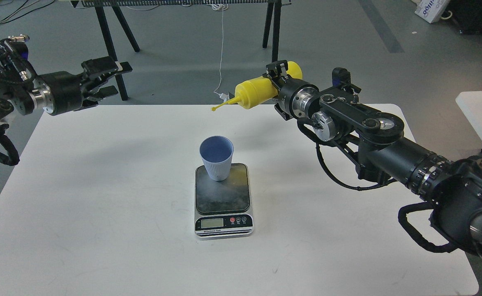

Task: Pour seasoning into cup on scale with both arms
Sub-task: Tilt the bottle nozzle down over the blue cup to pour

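The light blue ribbed cup [216,158] stands upright on the back left of the scale [223,201], which lies in the middle of the white table [101,197]. My right gripper [280,88] is shut on the yellow seasoning bottle [257,91]. It holds the bottle almost level, with the nozzle [222,106] pointing left and slightly down, above and behind the cup. My left gripper [111,78] is open and empty, high beyond the table's back left corner.
Black trestle legs [113,37] and a hanging white cable [221,53] stand on the grey floor behind the table. A second white surface [481,115] lies at the right edge. My right arm [388,152] stretches over the table's right side.
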Motion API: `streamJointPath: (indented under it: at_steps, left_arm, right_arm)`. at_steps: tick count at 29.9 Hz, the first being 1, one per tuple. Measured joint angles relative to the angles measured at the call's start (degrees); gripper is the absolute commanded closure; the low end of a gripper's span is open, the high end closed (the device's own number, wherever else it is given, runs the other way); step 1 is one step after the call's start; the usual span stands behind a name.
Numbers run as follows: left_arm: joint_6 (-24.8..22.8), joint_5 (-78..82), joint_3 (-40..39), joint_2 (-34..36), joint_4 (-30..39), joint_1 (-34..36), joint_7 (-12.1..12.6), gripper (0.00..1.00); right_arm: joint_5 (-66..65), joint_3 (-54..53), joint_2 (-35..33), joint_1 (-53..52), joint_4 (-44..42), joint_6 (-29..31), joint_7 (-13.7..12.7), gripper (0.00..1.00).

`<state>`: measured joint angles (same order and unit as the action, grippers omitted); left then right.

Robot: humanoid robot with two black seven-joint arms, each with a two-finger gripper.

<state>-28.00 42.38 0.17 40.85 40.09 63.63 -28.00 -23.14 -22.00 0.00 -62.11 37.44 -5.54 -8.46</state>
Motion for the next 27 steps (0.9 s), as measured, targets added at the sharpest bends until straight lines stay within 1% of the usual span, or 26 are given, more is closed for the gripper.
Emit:
streamJointPath:
  at_steps: [8,13,27]
  left_arm:
    - [0.0,-0.1,-0.1,-0.7,-0.5,-0.2,0.0,0.01]
    - [0.0,-0.1,-0.1,-0.8,-0.5,-0.4,0.0,0.01]
    - [0.0,0.0,-0.1,-0.8,-0.5,-0.7,0.0,0.01]
  right_arm:
    - [0.1,2.9,0.0,1.4,3.6,0.4,-0.1,0.89]
    - [0.1,3.1,0.0,1.5,3.9,1.5,-0.1,0.90]
    - [-0.3,6.5,0.0,1.7,3.9,1.5,0.0,0.90]
